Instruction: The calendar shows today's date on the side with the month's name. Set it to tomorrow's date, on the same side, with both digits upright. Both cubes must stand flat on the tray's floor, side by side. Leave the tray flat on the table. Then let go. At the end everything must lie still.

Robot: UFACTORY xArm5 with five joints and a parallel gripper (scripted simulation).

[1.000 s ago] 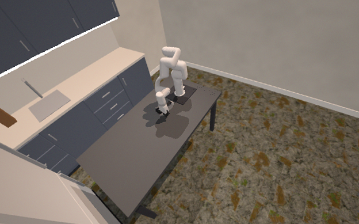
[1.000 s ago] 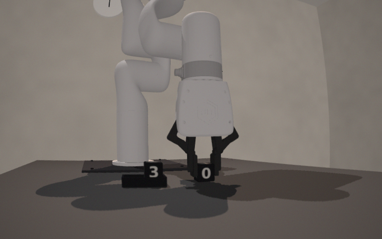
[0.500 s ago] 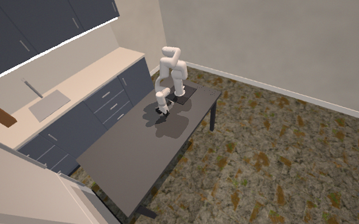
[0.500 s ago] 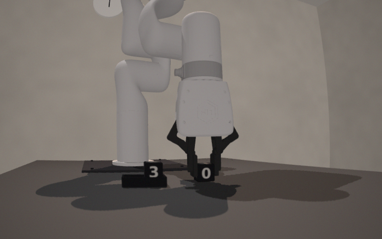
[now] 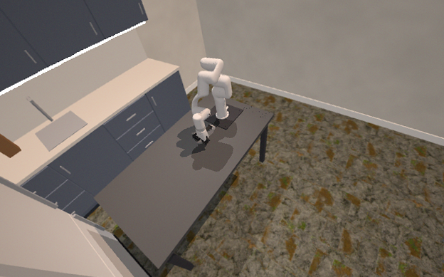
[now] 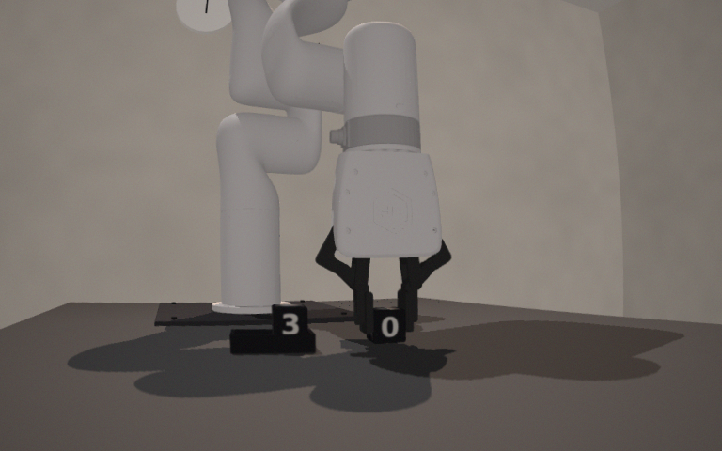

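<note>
The gripper clamps the 0 cube on the table, right of the tray holding the 3 cube; it should regrip squarely to show a 1.

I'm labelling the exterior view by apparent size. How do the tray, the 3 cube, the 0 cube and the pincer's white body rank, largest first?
1. Pincer white body, though nearest the camera.
2. Tray.
3. The 3 cube and the 0 cube, gripped by the pincer, look alike; no ranking between them.
</note>
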